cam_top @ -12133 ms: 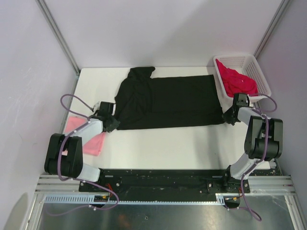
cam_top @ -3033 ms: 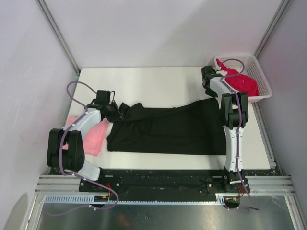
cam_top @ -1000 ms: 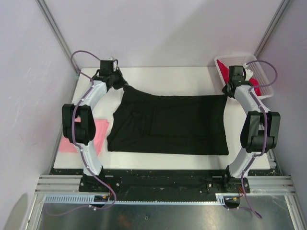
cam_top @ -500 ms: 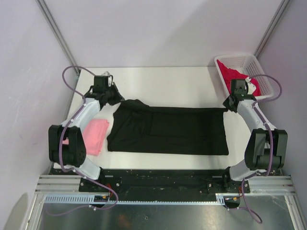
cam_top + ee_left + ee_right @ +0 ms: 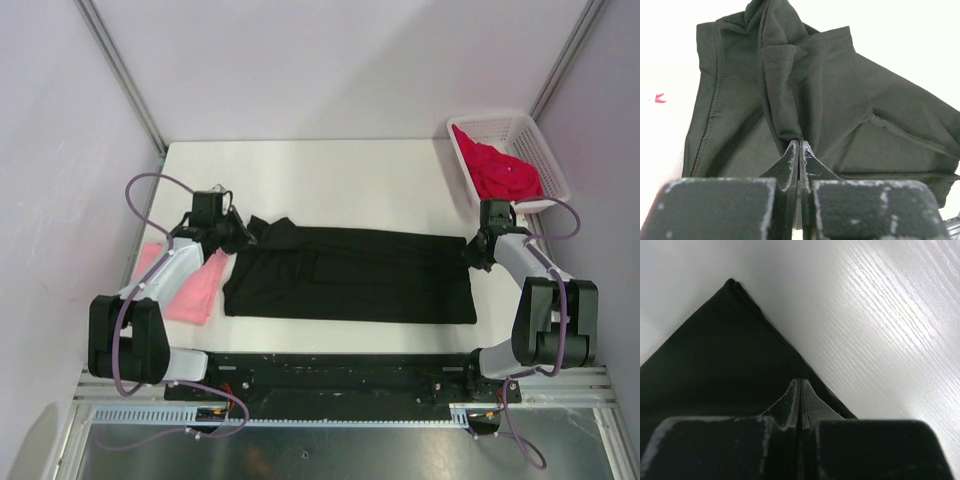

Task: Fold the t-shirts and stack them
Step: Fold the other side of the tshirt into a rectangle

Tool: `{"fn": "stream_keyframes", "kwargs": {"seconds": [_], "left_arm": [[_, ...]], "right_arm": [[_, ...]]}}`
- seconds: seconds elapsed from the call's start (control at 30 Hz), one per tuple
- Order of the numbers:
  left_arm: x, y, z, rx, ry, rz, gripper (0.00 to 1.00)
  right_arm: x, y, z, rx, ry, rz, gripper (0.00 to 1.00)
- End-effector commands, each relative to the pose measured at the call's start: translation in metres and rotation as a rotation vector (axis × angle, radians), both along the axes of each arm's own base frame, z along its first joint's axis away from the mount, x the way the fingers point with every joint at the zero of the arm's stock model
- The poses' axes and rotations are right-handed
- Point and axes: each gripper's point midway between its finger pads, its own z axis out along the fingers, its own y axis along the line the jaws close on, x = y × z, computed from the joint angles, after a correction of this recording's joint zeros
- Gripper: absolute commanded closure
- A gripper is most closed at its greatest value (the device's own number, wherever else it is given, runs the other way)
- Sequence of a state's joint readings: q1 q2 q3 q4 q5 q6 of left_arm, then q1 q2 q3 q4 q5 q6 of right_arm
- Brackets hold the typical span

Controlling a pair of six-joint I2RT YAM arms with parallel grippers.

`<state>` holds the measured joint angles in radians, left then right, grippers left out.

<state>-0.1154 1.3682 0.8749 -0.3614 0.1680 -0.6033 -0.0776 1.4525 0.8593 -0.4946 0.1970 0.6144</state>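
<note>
Black t-shirt (image 5: 350, 275), near-middle of table (image 5: 340, 180): far edge had come nearward within the last second, so the lengthwise fold looked almost laid. Left gripper (image 5: 238, 232) and right gripper (image 5: 472, 252) were pinching its end corners. Pink t-shirt (image 5: 195, 290) lay folded; red t-shirt (image 5: 497, 170) remained unfolded.

Soft, even overhead light keeps the top view sharp, shadows faint. Glare streaks the white wood-grain table (image 5: 890, 315) in the right wrist view, where the black cloth t-shirt (image 5: 715, 355) sinks into featureless dark.
</note>
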Motion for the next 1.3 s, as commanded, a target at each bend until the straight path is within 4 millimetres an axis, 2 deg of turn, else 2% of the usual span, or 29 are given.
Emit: {"fn": "stream_keyframes", "kwargs": {"seconds": [0.0,0.13,0.27,0.43,0.6,0.77,0.83,1.07,1.27], "left_arm": [[0.007,0.002,0.035,-0.013,-0.116,0.013,1.00],[0.004,0.002,0.050,-0.014,-0.147,0.015,1.00],[-0.002,0.005,0.056,-0.002,-0.162,0.014,1.00],[-0.016,0.007,0.042,0.006,-0.128,0.014,1.00],[-0.032,0.007,0.018,0.000,-0.067,0.018,1.00],[-0.041,0.009,-0.001,0.006,-0.017,0.026,1.00],[-0.041,0.010,-0.002,0.008,-0.015,0.029,1.00],[-0.041,0.009,0.015,-0.002,-0.068,0.022,1.00],[-0.051,0.010,0.012,-0.009,-0.068,0.035,1.00]], "right_arm": [[0.015,-0.004,0.026,0.014,-0.118,-0.012,1.00],[0.011,-0.007,0.039,0.025,-0.145,-0.017,1.00],[0.004,-0.008,0.040,0.037,-0.133,-0.016,1.00],[-0.009,-0.001,0.029,0.068,-0.099,0.001,1.00],[-0.025,0.001,0.005,0.089,-0.054,-0.002,1.00],[-0.028,0.003,-0.007,0.107,-0.031,-0.001,1.00],[-0.027,0.003,-0.006,0.106,-0.039,-0.002,1.00],[-0.026,-0.009,0.008,0.092,-0.080,-0.024,1.00],[-0.030,-0.014,0.006,0.091,-0.066,-0.033,1.00]]}}
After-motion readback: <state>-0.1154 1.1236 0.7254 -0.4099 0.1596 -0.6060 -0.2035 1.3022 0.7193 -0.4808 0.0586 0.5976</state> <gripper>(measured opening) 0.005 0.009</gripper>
